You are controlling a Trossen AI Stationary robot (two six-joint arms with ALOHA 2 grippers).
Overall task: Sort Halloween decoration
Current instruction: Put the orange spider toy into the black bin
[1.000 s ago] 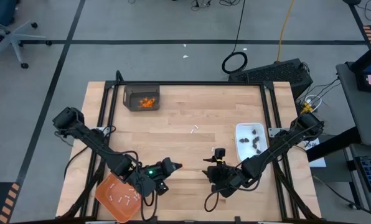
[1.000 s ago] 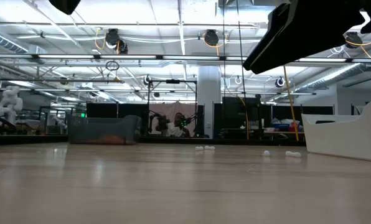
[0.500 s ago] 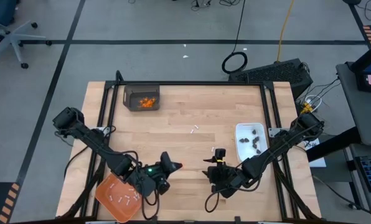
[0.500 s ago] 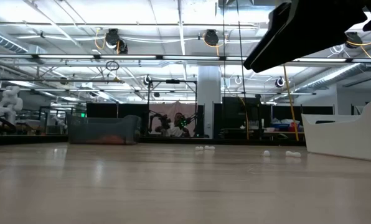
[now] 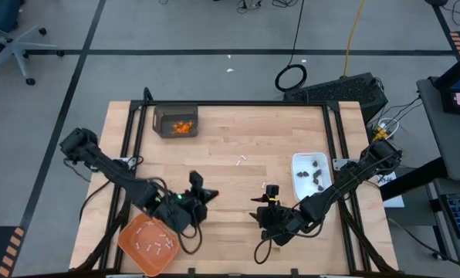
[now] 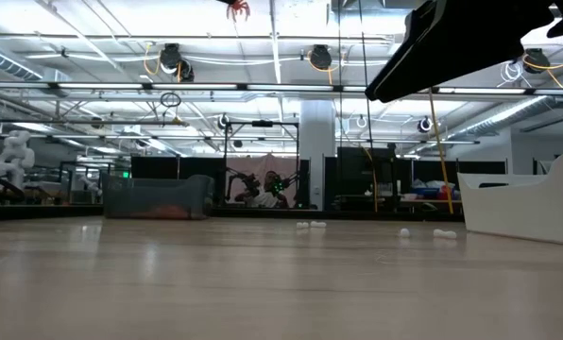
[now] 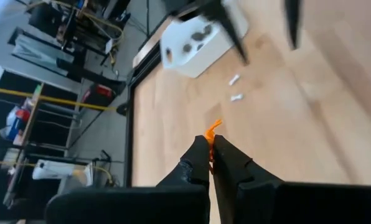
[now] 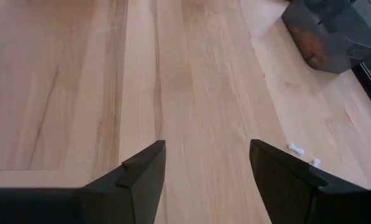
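Observation:
My left gripper [image 5: 193,180] hangs above the near left of the table, shut on a small orange bit [image 7: 212,132]. That bit also shows at the top of the low view [image 6: 236,8]. My right gripper [image 5: 262,204] stands open at the near middle with nothing between its fingers [image 8: 204,168]. A few white sticks [image 5: 242,161] [image 5: 264,185] lie on the wood. Orange bits lie in a grey bin [image 5: 175,121], dark bits in a white dish [image 5: 310,174], and white sticks in an orange tray [image 5: 147,244]. My left gripper pinches the orange bit's near end [image 7: 210,142] between its two fingertips. The rest of the bit sticks out past the tips. The fingers slant downward, pointing out over the table, and the bit is lifted clear of the table.
The grey bin stands at the far left edge, the white dish at the right, the orange tray at the near left corner. Bare wood lies between the two arms and toward the far edge. Black frame rails run along the table's left and right sides.
My left gripper, still shut on the orange bit, has turned. It has risen a little, rolled about its own line, and moved away from the orange tray. The bit has come into the top of the low view.

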